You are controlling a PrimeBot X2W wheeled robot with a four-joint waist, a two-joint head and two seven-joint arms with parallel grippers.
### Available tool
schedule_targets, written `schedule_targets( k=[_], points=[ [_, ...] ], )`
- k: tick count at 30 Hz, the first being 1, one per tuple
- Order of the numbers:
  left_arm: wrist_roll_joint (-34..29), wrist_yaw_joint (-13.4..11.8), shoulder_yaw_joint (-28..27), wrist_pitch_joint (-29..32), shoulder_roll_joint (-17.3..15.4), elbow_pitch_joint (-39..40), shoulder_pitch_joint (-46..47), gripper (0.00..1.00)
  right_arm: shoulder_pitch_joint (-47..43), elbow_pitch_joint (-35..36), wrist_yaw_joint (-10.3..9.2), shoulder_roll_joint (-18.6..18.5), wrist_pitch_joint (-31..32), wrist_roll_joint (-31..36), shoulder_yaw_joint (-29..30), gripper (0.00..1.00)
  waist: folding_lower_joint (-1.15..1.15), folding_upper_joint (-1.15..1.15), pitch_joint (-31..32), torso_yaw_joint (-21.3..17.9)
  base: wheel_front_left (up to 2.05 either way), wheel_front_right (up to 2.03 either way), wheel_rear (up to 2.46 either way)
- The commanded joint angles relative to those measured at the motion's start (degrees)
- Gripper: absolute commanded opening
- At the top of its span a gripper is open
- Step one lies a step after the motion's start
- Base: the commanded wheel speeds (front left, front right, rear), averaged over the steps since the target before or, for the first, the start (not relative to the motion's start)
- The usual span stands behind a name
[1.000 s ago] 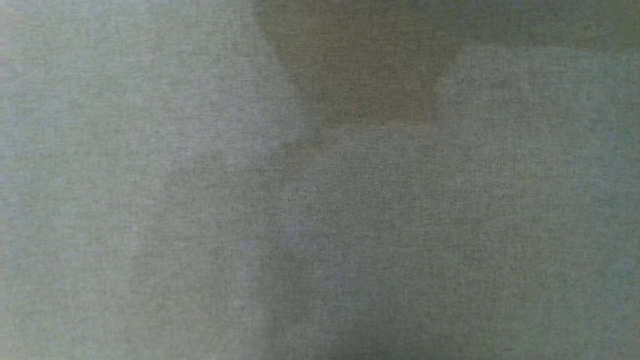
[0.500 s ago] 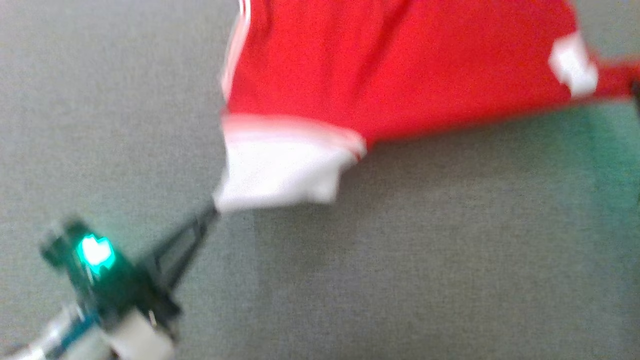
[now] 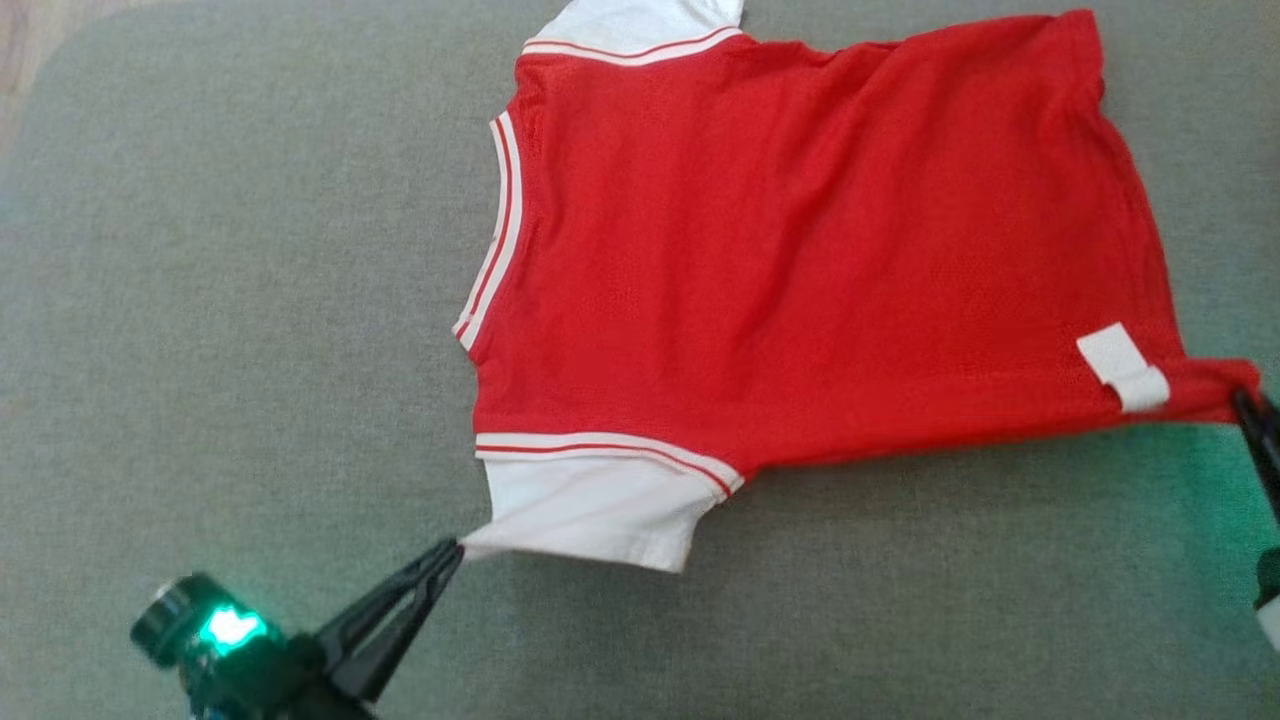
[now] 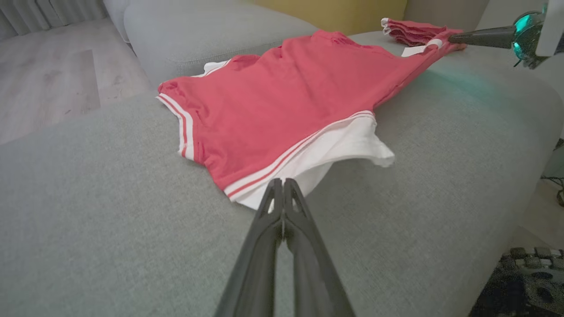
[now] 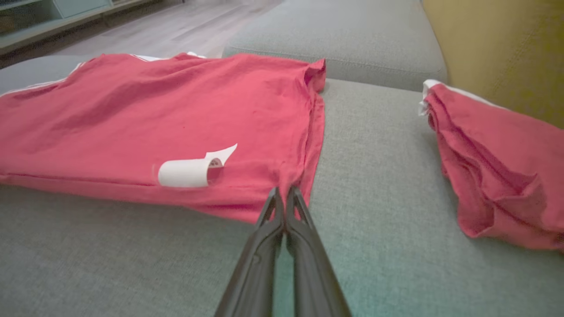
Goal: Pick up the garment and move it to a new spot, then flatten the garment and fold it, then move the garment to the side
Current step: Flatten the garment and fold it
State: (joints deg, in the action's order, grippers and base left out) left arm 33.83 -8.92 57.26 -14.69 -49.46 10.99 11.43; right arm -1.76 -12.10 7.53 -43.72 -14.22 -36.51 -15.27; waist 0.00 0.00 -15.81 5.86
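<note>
The garment (image 3: 800, 260) is a red T-shirt with white sleeves and red-and-white trim, spread nearly flat on a grey sofa cushion (image 3: 220, 300). My left gripper (image 3: 458, 547) is shut on the tip of the near white sleeve (image 3: 590, 515); in the left wrist view its tips (image 4: 282, 181) pinch that sleeve's edge (image 4: 335, 149). My right gripper (image 3: 1245, 397) is shut on the red hem corner beside a white label (image 3: 1122, 367). In the right wrist view its fingers (image 5: 284, 193) pinch the bunched hem of the garment (image 5: 176, 105).
A second red garment (image 5: 498, 163), folded, lies on the cushion to the right of the spread one, against a yellow backrest (image 5: 498, 48). Another grey cushion (image 5: 343, 35) sits beyond. Wooden floor (image 4: 48, 79) lies past the sofa's edge.
The head camera has swung: a second ago it showed plain grey fabric, then a blurred shirt and left gripper. Now the whole shirt shows sharply, held at sleeve and hem.
</note>
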Motion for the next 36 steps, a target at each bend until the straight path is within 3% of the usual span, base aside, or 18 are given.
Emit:
schedule_targets(
  k=[1, 10, 18, 19, 21, 22, 23, 26, 31, 36],
  points=[
    [-0.8, 1.1, -3.2, -0.3, -1.3, 0.3, 4.1, 0.0, 0.9, 1.4, -0.04, -2.5, -0.7, 0.5, 0.8, 0.0, 0.0, 0.0, -0.9, 0.2, 0.0, 0.0, 0.0],
    [-3.0, 8.6, -7.3, 1.0, 0.7, -5.6, 19.1, 0.0, 9.0, 2.3, -0.04, -4.3, 3.8, -0.1, 1.2, 0.0, 0.0, 0.0, -5.9, 1.3, 0.0, 0.0, 0.0],
    [-3.9, 11.8, -9.8, 1.9, 2.6, -11.7, 29.6, 0.0, 17.2, 1.1, -0.04, -4.0, 5.9, 0.1, -0.9, 0.0, 0.0, 0.0, -9.1, 1.0, 0.0, 0.0, 0.0],
    [-3.8, 12.1, -9.8, 2.1, 3.1, -12.5, 30.5, 0.0, 18.2, 0.7, -0.04, -3.8, 5.9, 0.2, -1.3, 0.13, 0.0, 0.0, -9.4, 1.0, 0.0, 0.0, 0.0],
    [-3.2, 12.5, -9.9, 2.2, 4.3, -14.1, 31.6, 0.0, 20.1, -0.4, -0.04, -2.8, 5.6, 0.3, -1.7, 1.0, 0.0, 0.0, -9.8, 0.9, 0.0, 0.0, 0.0],
    [-2.4, 12.6, -10.1, 2.1, 5.0, -14.9, 31.8, 0.4, 20.9, -1.0, -0.04, -2.3, 5.3, 0.5, -2.0, 1.0, 0.0, 0.0, -9.8, 0.8, 0.0, 0.0, 0.0],
    [-2.1, 12.4, -10.3, 1.9, 5.7, -15.5, 31.9, 1.0, 21.4, -1.5, -0.04, -1.8, 4.9, 0.6, -2.3, 1.0, 0.0, 0.0, -9.8, 0.8, 0.0, 0.0, 0.0],
    [-1.5, 10.8, -10.5, 1.2, 7.5, -16.9, 30.4, 1.0, 21.8, -3.2, -0.04, -0.5, 3.5, 1.1, -3.2, 1.0, 0.0, 0.0, -9.2, 0.8, 0.0, 0.0, 0.0],
    [0.5, 5.9, -11.4, 0.2, 10.7, -17.2, 23.5, 1.0, 19.8, -5.7, -0.04, 1.1, 1.1, 1.1, -2.8, 1.0, 0.0, 0.0, -7.2, 1.0, 0.0, 0.0, 0.0],
    [4.6, 3.6, -11.9, -0.2, 15.1, -16.0, 14.8, 1.0, 17.2, -7.3, -0.04, 2.7, -0.1, 0.7, -2.4, 1.0, 0.0, 0.0, -5.6, 1.1, 0.0, 0.0, 0.0]
  ],
)
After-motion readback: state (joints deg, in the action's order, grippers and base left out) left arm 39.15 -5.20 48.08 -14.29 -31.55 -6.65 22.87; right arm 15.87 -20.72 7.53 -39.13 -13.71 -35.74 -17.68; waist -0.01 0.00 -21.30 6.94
